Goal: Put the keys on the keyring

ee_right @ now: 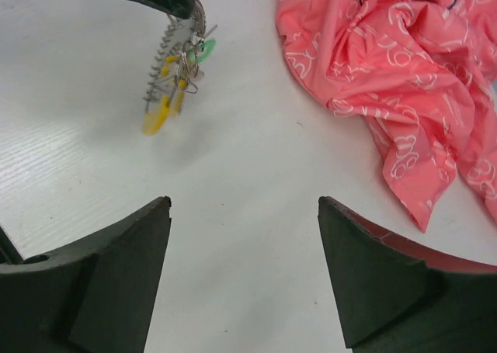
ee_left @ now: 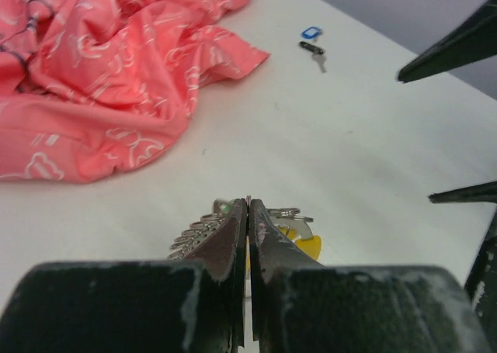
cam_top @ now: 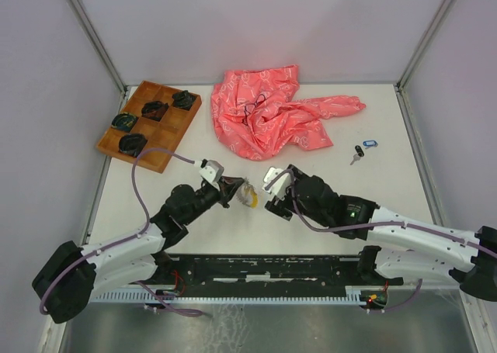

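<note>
- left gripper [cam_top: 231,190]: jaws pinched tight on the keyring [cam_top: 248,195]; nothing else in its grip
- keyring: hangs off the left fingertips between the two arms, seen nearly edge-on from the right wrist; a yellow key [ee_right: 159,112] and a green key [ee_right: 204,53] are already threaded on it; whether the yellow one touches the table [cam_top: 335,176] I cannot tell
- right gripper [cam_top: 270,192]: jaws spread wide, empty; just beside the ring, not touching it
- loose keys: blue-tagged key [cam_top: 370,143] and black-headed key [cam_top: 357,153] lie together on the table, well apart from the ring, farther back and off to the right of the right gripper; the black one's long axis runs roughly near-to-far, slightly slanted; right arm clearly nearer, so by my reading the next pickup is its job, fingers set across that axis
- pink cloth [cam_top: 272,112]: crumpled, beyond both grippers
- wooden tray [cam_top: 144,155]: far left corner, dark items in its compartments
</note>
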